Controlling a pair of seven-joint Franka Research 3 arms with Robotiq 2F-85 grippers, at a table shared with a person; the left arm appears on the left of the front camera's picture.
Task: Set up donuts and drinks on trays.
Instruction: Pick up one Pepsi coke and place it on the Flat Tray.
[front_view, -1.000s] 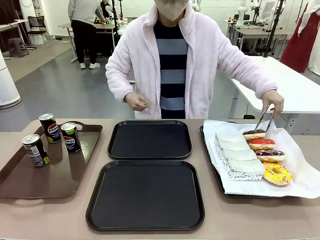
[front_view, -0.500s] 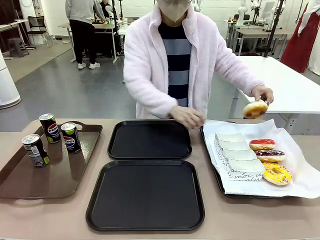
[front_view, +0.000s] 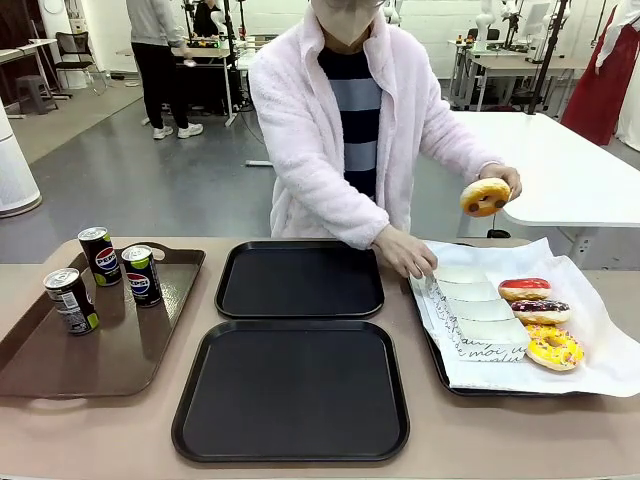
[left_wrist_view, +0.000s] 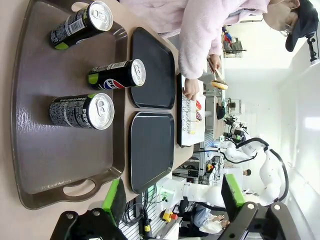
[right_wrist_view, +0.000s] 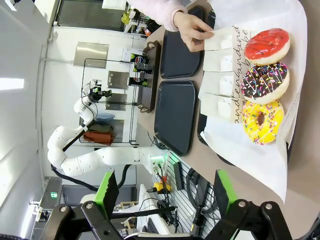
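zero things on the two black trays so far: both the far tray (front_view: 300, 280) and the near tray (front_view: 290, 390) sit bare in the middle of the tabletop. all three drinks (front_view: 100, 256) are standing on the brown handled tray (front_view: 40, 385) over on the robot's left. three donuts (front_view: 540, 311) (red, chocolate sprinkle, yellow) lie in a row on the white paper (front_view: 600, 360) on the right, just beside a row of flat white boxes (front_view: 480, 320). the person is holding a fourth donut (front_view: 485, 197) up in the air past the far edge of that paper, looks like with tongs, while their other hand (front_view: 405, 252) rests on the farthest box. left claw (left_wrist_view: 175, 200) is spread wide with nothing in it, held up short of the drinks, off the near side of the table. right claw (right_wrist_view: 165, 192) is spread and empty too, held up short of the donuts. so i'd say it's barely started: boxing the donuts, then getting donuts and drinks onto both trays, is all left to do.
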